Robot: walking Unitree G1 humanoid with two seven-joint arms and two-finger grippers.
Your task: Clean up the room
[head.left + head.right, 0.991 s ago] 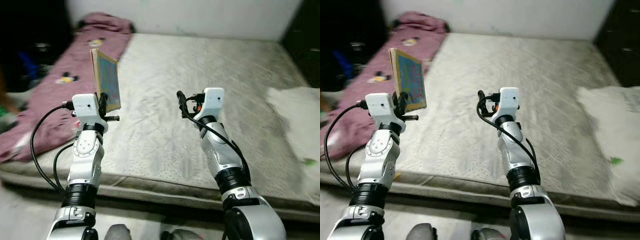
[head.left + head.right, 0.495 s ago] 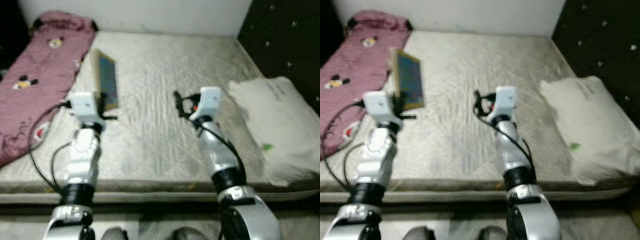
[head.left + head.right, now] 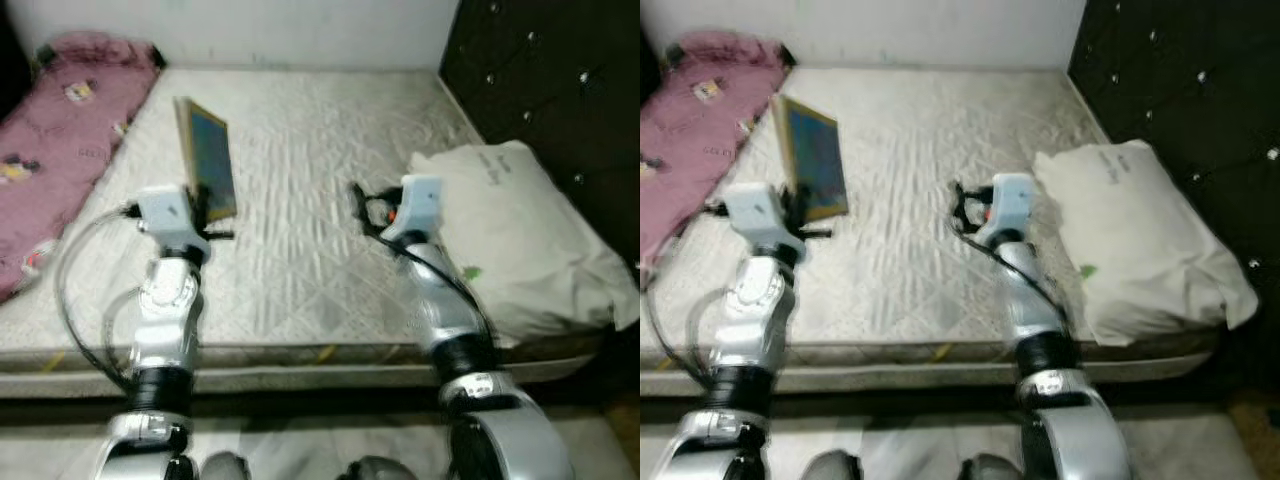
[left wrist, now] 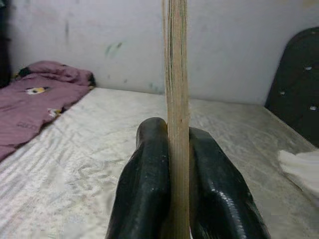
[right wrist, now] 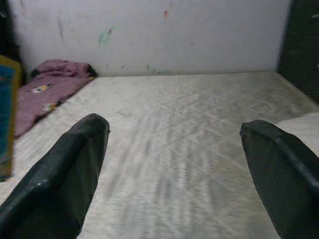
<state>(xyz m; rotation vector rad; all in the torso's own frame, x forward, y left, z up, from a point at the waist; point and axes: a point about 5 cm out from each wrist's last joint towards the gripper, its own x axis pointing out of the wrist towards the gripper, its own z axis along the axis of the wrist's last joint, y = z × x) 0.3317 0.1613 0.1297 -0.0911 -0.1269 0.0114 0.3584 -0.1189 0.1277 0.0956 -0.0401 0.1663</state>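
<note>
My left gripper (image 3: 205, 205) is shut on a thin book (image 3: 208, 158) with a blue cover, held upright above the left part of the mattress (image 3: 300, 150). In the left wrist view the book's edge (image 4: 176, 99) stands clamped between the two black fingers (image 4: 144, 184). My right gripper (image 3: 358, 200) hangs open over the middle of the mattress with nothing between its fingers (image 5: 65, 174). A white pillow (image 3: 510, 235) lies at the right side of the bed. A pink blanket (image 3: 60, 120) with cartoon prints lies along the left side.
A dark tufted headboard (image 3: 550, 80) rises at the right. A white wall (image 3: 250, 30) closes the far side. The mattress's front edge (image 3: 300, 355) runs just before my arms, with floor below it.
The camera has swung to the right: the pillow and headboard have come further into view and the blanket has slid left. Both arms keep their pose, the book still gripped.
</note>
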